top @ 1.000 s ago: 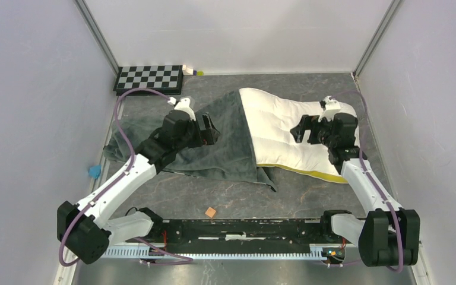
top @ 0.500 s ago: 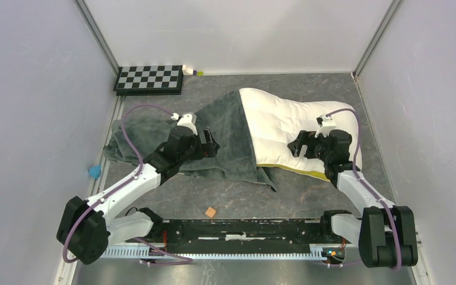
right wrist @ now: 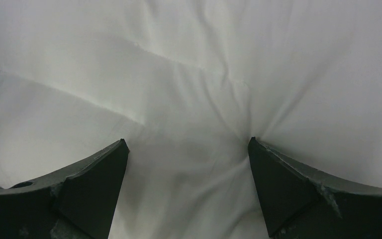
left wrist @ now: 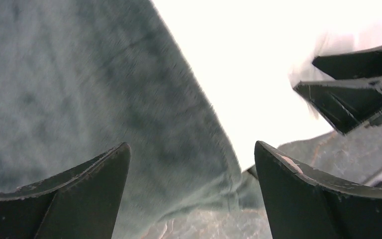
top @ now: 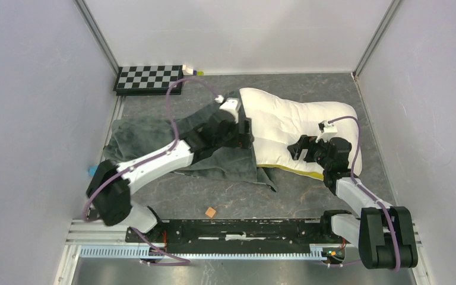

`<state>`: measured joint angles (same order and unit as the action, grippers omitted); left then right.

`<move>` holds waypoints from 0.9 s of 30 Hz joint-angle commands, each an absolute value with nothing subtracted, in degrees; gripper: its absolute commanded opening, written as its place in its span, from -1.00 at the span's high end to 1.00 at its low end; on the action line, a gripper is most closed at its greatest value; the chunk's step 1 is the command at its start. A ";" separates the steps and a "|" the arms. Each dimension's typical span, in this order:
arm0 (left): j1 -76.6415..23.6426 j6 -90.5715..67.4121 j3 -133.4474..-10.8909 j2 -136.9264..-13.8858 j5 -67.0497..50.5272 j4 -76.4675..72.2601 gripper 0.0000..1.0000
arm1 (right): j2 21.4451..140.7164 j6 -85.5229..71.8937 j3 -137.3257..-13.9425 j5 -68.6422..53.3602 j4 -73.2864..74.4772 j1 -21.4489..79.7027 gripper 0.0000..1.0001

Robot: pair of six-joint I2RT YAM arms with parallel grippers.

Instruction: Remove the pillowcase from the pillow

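- Grey marbled table [top: 237,199] inside white walls; checkerboard [top: 149,78] at the far left corner, small orange piece [top: 211,212] near the front.
- pillowcase [top: 145,132] lies dark grey-green side up on the left half of the table, its right edge draped over the left end of the pillow [top: 285,122].
- pillow is white and quilted, right of centre, with a yellow edge on its near side.
- left gripper [top: 240,132] is over the pillowcase's right edge, fingers spread, nothing between them.
- right gripper [top: 300,148] is over the pillow's near part, fingers [right wrist: 104,164] spread with their tips at the white fabric, no grasp.
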<state>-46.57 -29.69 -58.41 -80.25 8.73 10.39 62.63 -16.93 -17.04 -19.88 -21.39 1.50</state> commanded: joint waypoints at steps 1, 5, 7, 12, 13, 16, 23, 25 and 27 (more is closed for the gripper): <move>-49.79 -24.44 -72.40 -91.82 17.90 22.19 -1.00 | 61.96 -17.71 -16.27 -19.73 -20.81 1.80 -0.95; -49.66 -25.41 -79.02 -99.82 21.56 28.64 -1.00 | 61.81 -17.55 -16.27 -19.61 -20.58 1.81 -0.95; -49.18 -26.28 -79.05 -101.58 22.85 29.73 -1.00 | 61.90 -17.49 -16.34 -19.55 -20.57 1.83 -0.95; -44.54 -28.36 -71.92 -98.35 22.45 27.21 -0.45 | 62.54 -17.24 -16.72 -18.54 -19.62 1.84 -0.95; -42.99 -28.95 -69.67 -96.44 21.97 25.95 -0.31 | 62.70 -17.14 -16.90 -18.27 -19.17 1.82 -0.95; -35.14 -31.96 -59.28 -88.89 16.20 19.57 0.01 | 62.68 -16.81 -17.11 -17.28 -18.53 1.87 -0.95; -22.13 -38.44 -41.46 -77.27 6.43 6.60 0.90 | 63.46 -16.53 -18.27 -14.81 -16.18 1.79 -0.96; -21.92 -38.85 -40.78 -77.26 6.34 6.27 0.92 | 62.76 -16.23 -18.91 -14.72 -15.22 1.85 -0.96; -21.90 -38.14 -40.86 -77.65 5.78 6.24 0.95 | 61.30 -15.40 -20.11 -15.55 -13.92 2.18 -0.96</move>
